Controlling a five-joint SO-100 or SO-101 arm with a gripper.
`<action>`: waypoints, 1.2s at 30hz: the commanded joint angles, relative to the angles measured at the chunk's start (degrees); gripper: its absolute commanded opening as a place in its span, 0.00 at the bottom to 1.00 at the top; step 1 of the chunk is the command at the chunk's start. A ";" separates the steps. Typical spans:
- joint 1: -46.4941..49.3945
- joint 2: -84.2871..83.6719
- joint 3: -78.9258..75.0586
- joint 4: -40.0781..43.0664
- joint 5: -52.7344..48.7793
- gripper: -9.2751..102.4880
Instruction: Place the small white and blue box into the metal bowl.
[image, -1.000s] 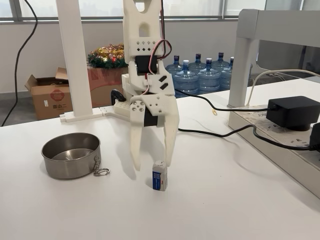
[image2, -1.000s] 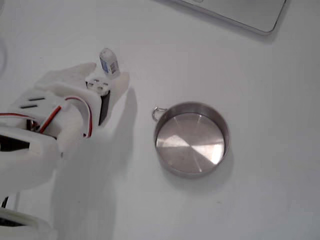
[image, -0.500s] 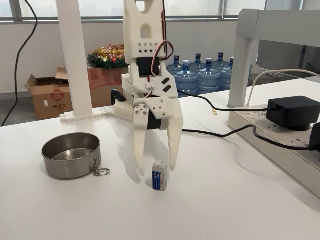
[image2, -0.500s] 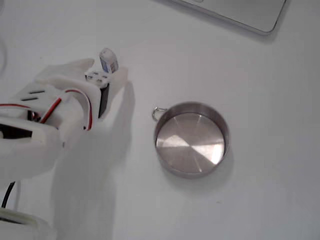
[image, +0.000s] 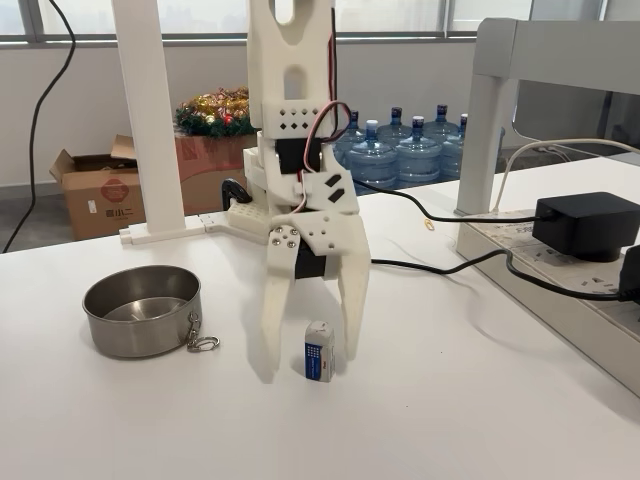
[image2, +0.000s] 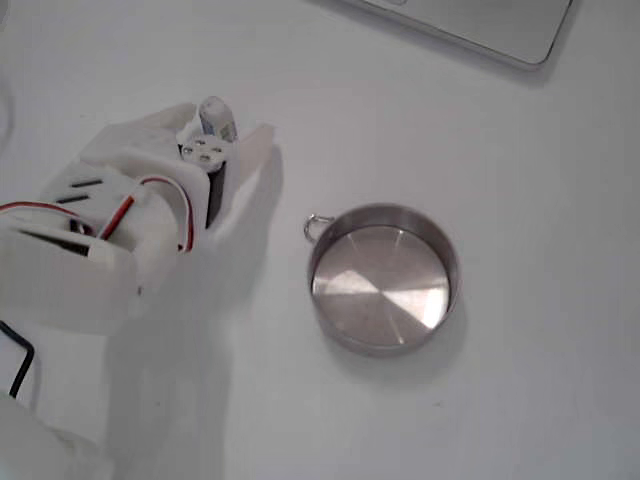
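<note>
In the fixed view from table height, the metal bowl (image: 143, 310) stands at the left on the white table (image: 480, 420), upright, with its ring clip (image: 201, 343) hanging from the rim on the side toward the arm. To the right of the bowl and well apart from it, the white arm (image: 292, 120) comes down from above, and its gripper (image: 312, 357) points at the tabletop with the two fingers spread apart. The small white and blue box (image: 319, 351) stands upright on the table between the fingers, blue face toward the camera. The left finger (image: 274, 320) stands clear of the box; the right finger (image: 354, 305) stands just beside it. Contact cannot be confirmed.

Farther right, a black cable (image: 440, 262) runs across the table to a black power adapter (image: 586, 222) on a power strip (image: 560, 290).

In the fixed view from above, the gripper (image2: 228, 135) reaches in from the left edge, fingers apart, straddling the box (image2: 214, 120), which is partly hidden by the wrist. The bowl (image2: 382, 278) sits right of the gripper, clear of it, ring clip on its upper left rim.
</note>
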 joint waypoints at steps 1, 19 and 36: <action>-0.09 -0.26 -1.32 -1.76 0.35 0.33; 0.09 -2.72 -2.90 -2.20 0.35 0.33; 0.70 -5.71 -5.89 -2.46 0.26 0.19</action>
